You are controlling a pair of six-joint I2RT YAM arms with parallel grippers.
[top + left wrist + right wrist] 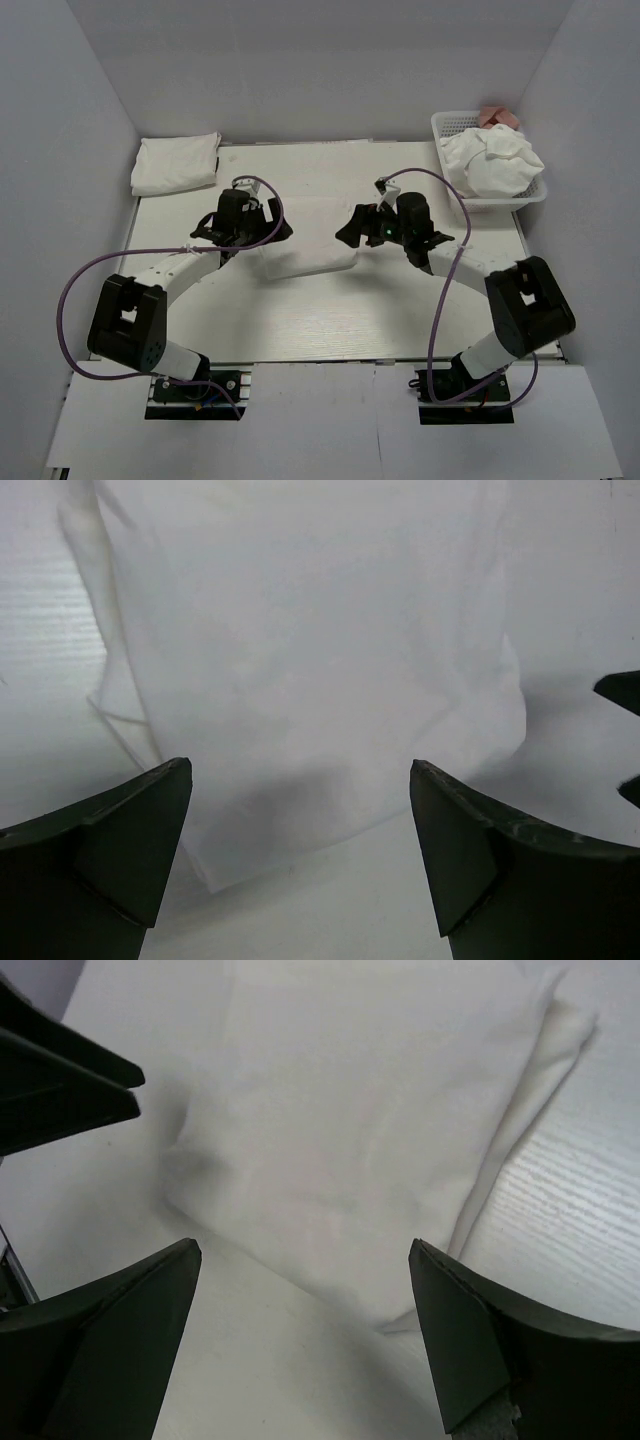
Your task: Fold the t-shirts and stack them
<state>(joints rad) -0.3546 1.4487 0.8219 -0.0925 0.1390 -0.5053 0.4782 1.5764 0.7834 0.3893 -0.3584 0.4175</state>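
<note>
Left gripper (283,228): wide open, empty, at left end of folded t-shirt (308,250); right gripper (349,228) likewise, right end. Mid-desk; long axis left–right; both arms equally near.

A folded t-shirt (305,245) lies central, a stack (177,163) far left, a basket (452,120) holding shirts (495,160) far right.

No text, label, brand, number or sign can be read anywhere.
</note>
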